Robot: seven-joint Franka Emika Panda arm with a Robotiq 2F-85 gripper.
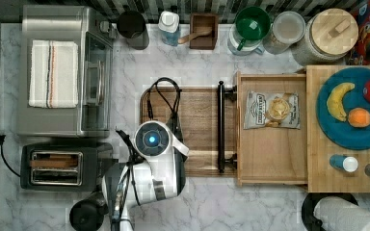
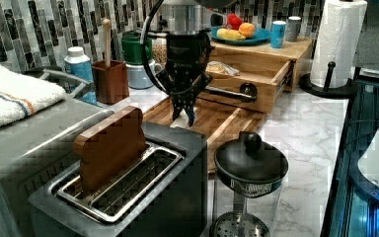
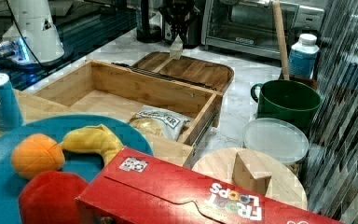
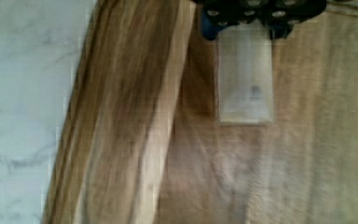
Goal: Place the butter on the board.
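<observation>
Wrist view is showing the pincer [image 4: 245, 25] clamping the pale butter [image 4: 245, 79] between its fingers, the stick hanging lengthwise over the wooden board [image 4: 130, 116]. In the left view, near the frame's centre, the butter [image 2: 179, 118] is sitting low above the board [image 2: 222, 121], just behind the toaster [image 2: 123, 187]; whether it is touching yet is unclear. Doing this well likely means lowering straight down until the stick is resting flat, then parting the fingers gently so it is not tipping or sticking.
</observation>
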